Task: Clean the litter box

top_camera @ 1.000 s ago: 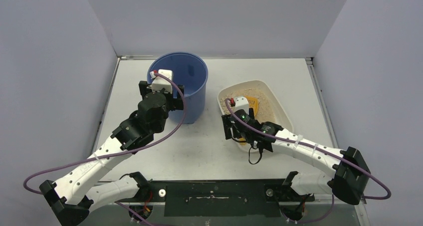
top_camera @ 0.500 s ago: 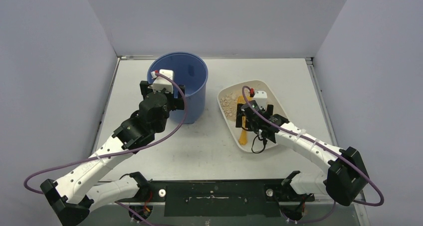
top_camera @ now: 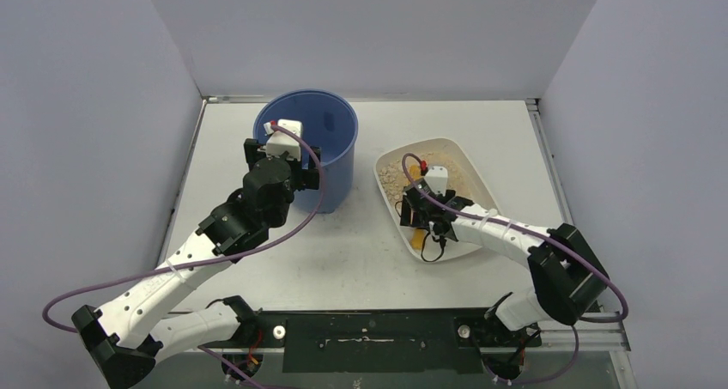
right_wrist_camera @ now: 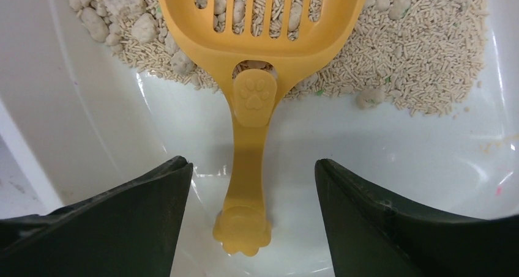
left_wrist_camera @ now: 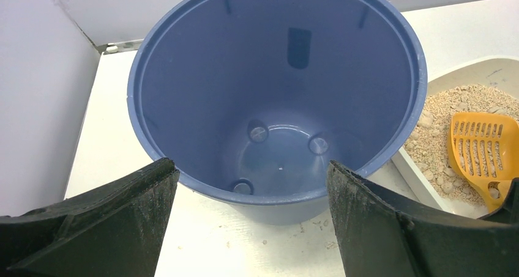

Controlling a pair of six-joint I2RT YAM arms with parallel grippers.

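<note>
The litter box [top_camera: 474,167] sits right of the bucket [left_wrist_camera: 275,106]. It looks stiff and shallow with loose grains, so we judge it best kept flat. We would pinch the light, smooth scoop [right_wrist_camera: 252,93] mid-handle. Our right gripper [right_wrist_camera: 251,167] gapes astride it, and our left gripper [left_wrist_camera: 249,167] gapes empty.

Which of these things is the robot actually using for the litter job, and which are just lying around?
For the job:
litter box
yellow scoop lying in it
clumps in the litter
blue bucket
right hand, open astride the scoop handle

Just lying about:
stray crumbs on the table beside the bucket
</note>
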